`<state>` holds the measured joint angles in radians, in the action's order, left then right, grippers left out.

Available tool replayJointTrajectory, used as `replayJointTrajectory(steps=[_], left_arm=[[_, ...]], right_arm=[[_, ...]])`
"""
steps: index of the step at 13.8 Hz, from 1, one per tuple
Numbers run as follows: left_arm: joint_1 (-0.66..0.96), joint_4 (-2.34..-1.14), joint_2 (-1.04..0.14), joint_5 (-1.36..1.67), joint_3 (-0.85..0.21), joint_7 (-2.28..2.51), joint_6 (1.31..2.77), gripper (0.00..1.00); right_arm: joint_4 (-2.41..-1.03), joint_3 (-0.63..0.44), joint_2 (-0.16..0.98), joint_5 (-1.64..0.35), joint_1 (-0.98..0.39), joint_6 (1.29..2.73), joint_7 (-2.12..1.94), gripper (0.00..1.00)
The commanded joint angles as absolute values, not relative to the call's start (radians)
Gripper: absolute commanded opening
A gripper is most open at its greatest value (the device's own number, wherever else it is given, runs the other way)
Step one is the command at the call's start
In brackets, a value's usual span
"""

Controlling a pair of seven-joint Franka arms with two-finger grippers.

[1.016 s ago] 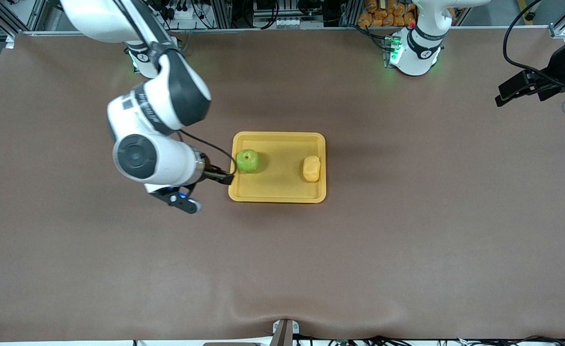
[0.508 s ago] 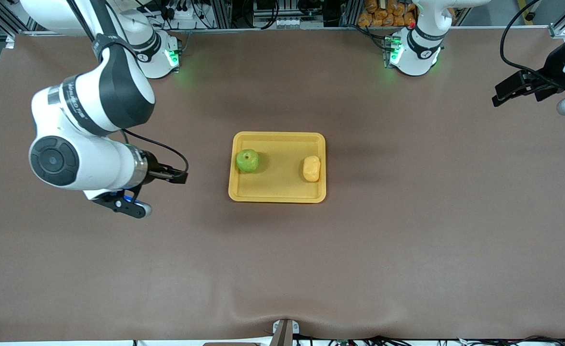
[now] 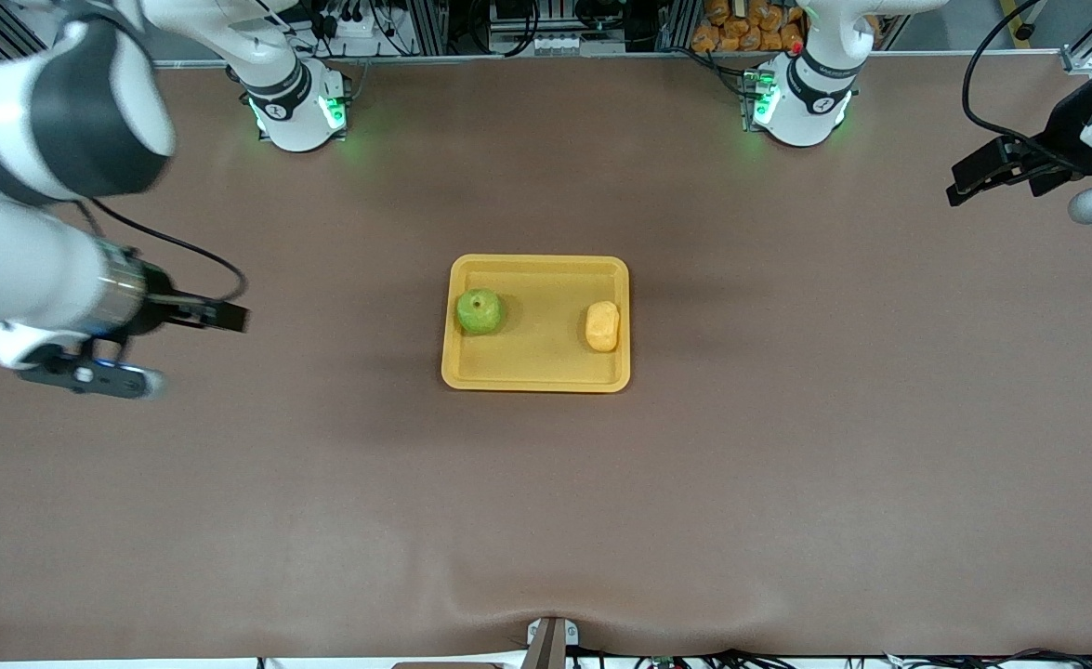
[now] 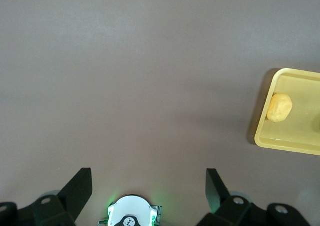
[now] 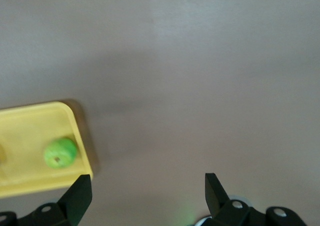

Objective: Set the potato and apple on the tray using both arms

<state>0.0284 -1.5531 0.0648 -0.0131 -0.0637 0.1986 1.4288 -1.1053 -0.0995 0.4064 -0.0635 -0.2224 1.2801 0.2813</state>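
Note:
The yellow-orange tray lies mid-table. The green apple sits in it toward the right arm's end, the yellow potato toward the left arm's end. My right gripper is open and empty, up over bare table off the tray's right-arm end. My left gripper is open and empty, high over the table's left-arm end. The right wrist view shows its gripper, the apple and tray. The left wrist view shows its gripper, the potato and tray.
The arm bases with green lights stand at the table's edge farthest from the camera: the right arm's and the left arm's. The left arm's base also shows in the left wrist view. Brown cloth covers the table.
My right arm has drawn back from the apple in the tray toward its own end of the table, gripper empty. The left arm has barely moved. Apple and potato stay put.

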Motion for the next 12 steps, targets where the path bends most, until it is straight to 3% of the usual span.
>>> replayJointTrajectory(steps=[1,5,9,12], left_arm=[[0.029,-1.565,0.081,-0.009,-0.066,0.195,1.424,1.00],[0.029,-1.565,0.083,-0.014,-0.066,0.190,1.420,1.00],[0.031,-1.565,0.087,-0.031,-0.072,0.187,1.422,1.00],[0.026,-1.566,0.090,-0.038,-0.090,0.187,1.420,1.00]], right_arm=[[-1.117,-0.083,0.341,-0.048,-0.149,1.238,0.143,1.00],[-1.153,-0.080,0.233,-0.044,-0.065,1.203,0.009,1.00],[-1.296,-0.080,0.097,-0.038,-0.034,1.235,0.002,1.00],[-1.478,-0.078,-0.033,-0.017,-0.032,1.325,0.002,1.00]])
